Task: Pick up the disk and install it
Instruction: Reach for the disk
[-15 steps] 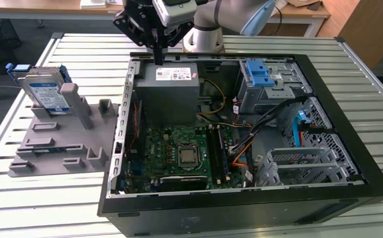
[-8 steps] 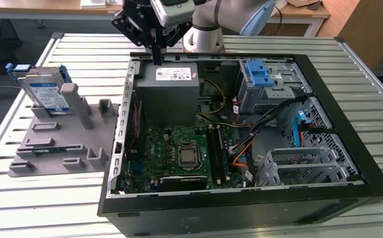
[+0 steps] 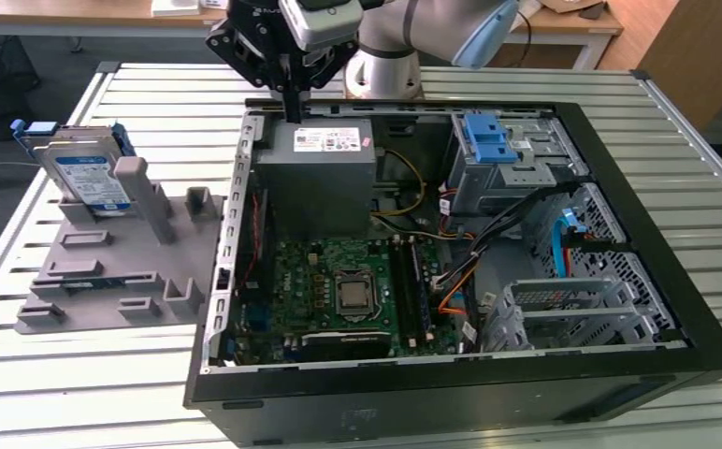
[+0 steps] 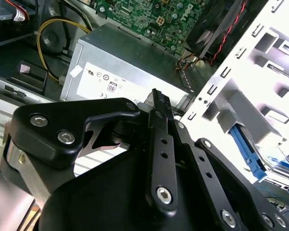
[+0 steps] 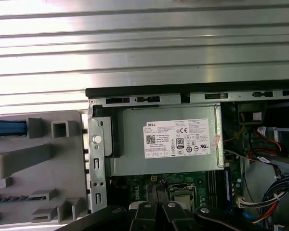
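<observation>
One gripper, pressed together, is hovering above the power supply, arguably risking a knock, well apart from the disk.

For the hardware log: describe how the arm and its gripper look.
The arm has silvery-grey tubular links with a light-blue joint cap. The gripper is black, built of flat linkage bars pinned with silver screw heads, narrowing to slim fingers.
</observation>
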`<state>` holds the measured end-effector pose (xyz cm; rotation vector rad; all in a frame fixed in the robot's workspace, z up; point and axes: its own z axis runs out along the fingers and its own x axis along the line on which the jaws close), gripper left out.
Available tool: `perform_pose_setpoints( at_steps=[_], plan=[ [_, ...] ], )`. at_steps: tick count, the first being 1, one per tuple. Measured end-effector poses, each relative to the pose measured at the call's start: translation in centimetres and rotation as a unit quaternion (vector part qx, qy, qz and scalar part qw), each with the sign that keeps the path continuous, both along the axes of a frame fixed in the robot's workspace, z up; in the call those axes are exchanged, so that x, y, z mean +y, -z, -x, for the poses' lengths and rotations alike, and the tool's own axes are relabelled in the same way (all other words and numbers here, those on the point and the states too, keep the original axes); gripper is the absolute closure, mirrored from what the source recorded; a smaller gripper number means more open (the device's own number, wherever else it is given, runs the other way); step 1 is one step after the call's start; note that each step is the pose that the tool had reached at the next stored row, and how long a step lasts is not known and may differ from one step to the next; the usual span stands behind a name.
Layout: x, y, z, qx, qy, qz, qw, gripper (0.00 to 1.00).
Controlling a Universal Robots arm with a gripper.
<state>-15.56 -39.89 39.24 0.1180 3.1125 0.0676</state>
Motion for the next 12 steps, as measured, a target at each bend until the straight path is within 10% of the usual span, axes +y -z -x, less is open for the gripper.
perform_pose_setpoints(
  at_steps=[12],
  plan=[
    [0.0, 0.01, 0.44, 0.0, 0.0, 0.0, 1.0, 0.89]
  ],
)
